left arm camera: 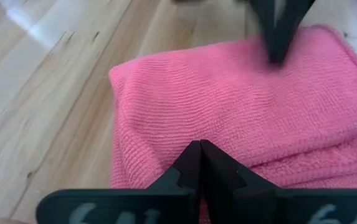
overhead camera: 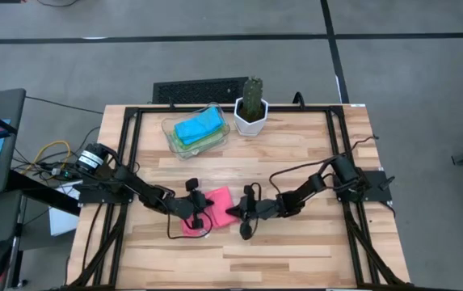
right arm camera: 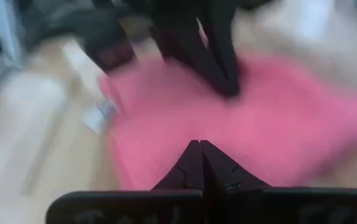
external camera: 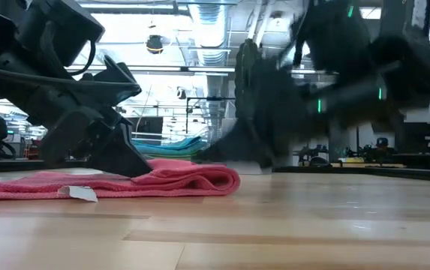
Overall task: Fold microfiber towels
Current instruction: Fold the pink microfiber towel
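Note:
A hot pink microfiber towel lies folded on the wooden table, near its front middle; a white label sticks out at its near edge. My left gripper is shut, its tips down on the towel's left part. My right gripper is shut and low at the towel's right side, blurred in the low view. More towels, cyan blue over pale green, lie in a clear tray at the back. My left gripper presses its shut fingertips down on the top layer of the pink towel, slanting down from the table's left. The towel lies flat on the table under them. My right gripper has its shut fingertips at the towel's far right part, coming from the table's right. Blur hides whether they touch it.
A cactus in a white pot stands beside the tray at the back middle. Black frame rails run along the table's left and right sides. Bare wood lies in front of the towel and to the right.

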Motion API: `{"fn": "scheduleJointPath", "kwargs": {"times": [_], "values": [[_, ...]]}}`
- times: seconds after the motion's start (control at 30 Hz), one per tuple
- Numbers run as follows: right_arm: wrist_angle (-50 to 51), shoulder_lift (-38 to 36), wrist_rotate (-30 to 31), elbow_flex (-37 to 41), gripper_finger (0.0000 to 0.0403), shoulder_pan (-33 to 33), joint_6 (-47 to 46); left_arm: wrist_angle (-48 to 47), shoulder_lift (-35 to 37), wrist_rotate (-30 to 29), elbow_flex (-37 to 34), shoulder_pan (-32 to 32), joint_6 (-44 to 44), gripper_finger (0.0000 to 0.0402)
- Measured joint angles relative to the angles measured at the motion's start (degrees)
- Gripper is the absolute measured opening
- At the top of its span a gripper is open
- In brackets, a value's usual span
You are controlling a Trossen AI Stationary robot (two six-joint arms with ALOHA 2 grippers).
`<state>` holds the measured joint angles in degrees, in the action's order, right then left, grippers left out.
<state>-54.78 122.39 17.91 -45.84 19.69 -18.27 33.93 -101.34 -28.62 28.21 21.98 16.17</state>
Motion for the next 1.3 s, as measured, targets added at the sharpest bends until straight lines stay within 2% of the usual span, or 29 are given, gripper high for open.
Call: {"fn": "scheduleJointPath", "kwargs": {"times": [0.17, 0.27, 0.4, 0.5, 0.63, 0.73, 0.87, 0.93, 1.07, 1.3], "values": [[-2.8, -3.0, -0.5, -2.4, 0.0014, 1.5, 8.0, -0.1, 0.0, 0.1, 0.0, 0.0, -0.4, 0.0], [-2.0, 1.2, -2.2, -5.0, 0.0017, 1.4, 8.8, -0.2, 0.0, 0.3, 0.0, 0.0, -0.4, 0.0], [-2.7, 7.7, -4.7, -7.6, 0.0013, 1.0, 5.6, -0.2, 0.0, 1.0, 0.0, 0.0, -0.4, 0.0], [-4.0, 9.4, -5.6, -8.3, 0.0012, 0.9, 3.6, -0.4, 0.0, 1.2, 0.0, 0.0, -0.4, 0.0], [-1.3, 5.9, -5.5, -7.4, 0.0015, 1.5, 4.7, -0.5, 0.1, 1.3, 0.0, 0.0, -0.6, 0.0], [-1.6, -0.2, -3.3, -6.6, 0.0014, 1.7, 11.9, -0.6, 0.1, 1.4, 0.0, 0.0, -0.7, 0.0], [3.1, -4.5, -0.8, -6.2, 0.0009, -2.5, 16.6, -0.6, 0.1, 1.4, 0.0, 0.0, -0.7, 0.0], [4.8, -4.2, -1.4, -6.1, 0.0011, -5.5, 16.2, -0.6, 0.1, 1.4, 0.0, 0.0, -0.7, 0.0], [2.8, -0.8, -6.6, -6.3, 0.0017, -10.0, 12.4, -0.6, 0.1, 1.4, 0.0, 0.0, -1.5, 0.0], [0.8, 5.8, -8.3, -6.3, 0.001, -11.9, 6.8, -0.7, 2.1, 2.7, 0.0, 0.0, -0.8, 0.0]]}}
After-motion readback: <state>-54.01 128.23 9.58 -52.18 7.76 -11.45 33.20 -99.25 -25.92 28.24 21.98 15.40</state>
